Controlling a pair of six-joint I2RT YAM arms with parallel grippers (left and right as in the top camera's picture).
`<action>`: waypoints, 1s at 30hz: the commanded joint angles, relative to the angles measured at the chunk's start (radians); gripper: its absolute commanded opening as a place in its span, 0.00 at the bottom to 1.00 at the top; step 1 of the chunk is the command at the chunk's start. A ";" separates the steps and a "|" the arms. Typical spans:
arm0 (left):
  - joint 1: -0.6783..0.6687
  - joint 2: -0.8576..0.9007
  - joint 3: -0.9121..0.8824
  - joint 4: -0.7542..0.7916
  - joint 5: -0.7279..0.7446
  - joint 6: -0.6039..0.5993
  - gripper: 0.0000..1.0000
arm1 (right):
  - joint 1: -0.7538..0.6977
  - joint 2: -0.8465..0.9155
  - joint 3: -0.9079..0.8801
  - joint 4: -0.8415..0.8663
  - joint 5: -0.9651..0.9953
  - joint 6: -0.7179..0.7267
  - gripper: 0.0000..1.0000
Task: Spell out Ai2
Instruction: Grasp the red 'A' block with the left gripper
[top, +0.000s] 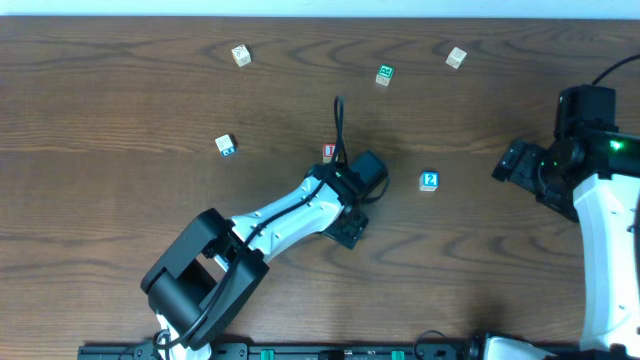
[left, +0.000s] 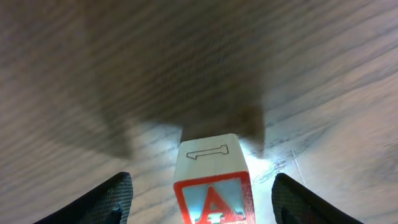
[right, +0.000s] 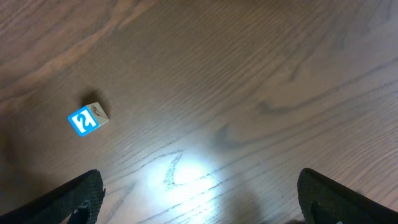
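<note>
Overhead, the left arm (top: 285, 212) reaches from the near-left edge of the table (top: 110, 210) toward mid-table, where the left gripper (left: 200, 183) hangs low over the wood. Its wrist view shows the fingers (left: 109, 202) spread wide with the A cube (left: 214, 190) upright between them. There is a clear gap on either side, so neither finger touches it. The red A faces the camera, and a side face bears a plain outlined mark. From overhead this cube is hidden under the gripper. Just beside the gripper, on its far-left side, sits the I cube (top: 329, 151), red mark up. To the right, apart from both, lies the 2 cube (top: 429, 181), blue numeral up. Further right, the right gripper (right: 199, 183) hangs above bare wood, its fingers spread wide with nothing between them. Left of the I cube, well apart, rests a white cube with a blue side (top: 226, 145). Toward the far edge stand a green-marked cube (top: 385, 74), a pale cube (top: 240, 54) to its left and another pale cube (top: 456, 57) to its right.
</note>
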 joint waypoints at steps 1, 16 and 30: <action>0.000 0.009 -0.021 0.011 0.007 -0.012 0.73 | -0.007 -0.002 0.011 0.000 0.000 -0.010 0.99; 0.001 0.009 -0.022 0.046 0.007 -0.010 0.48 | -0.007 -0.002 0.011 -0.002 0.000 -0.010 0.99; 0.002 0.009 -0.021 0.045 -0.047 -0.011 0.31 | -0.007 -0.002 0.011 -0.012 0.000 -0.010 0.99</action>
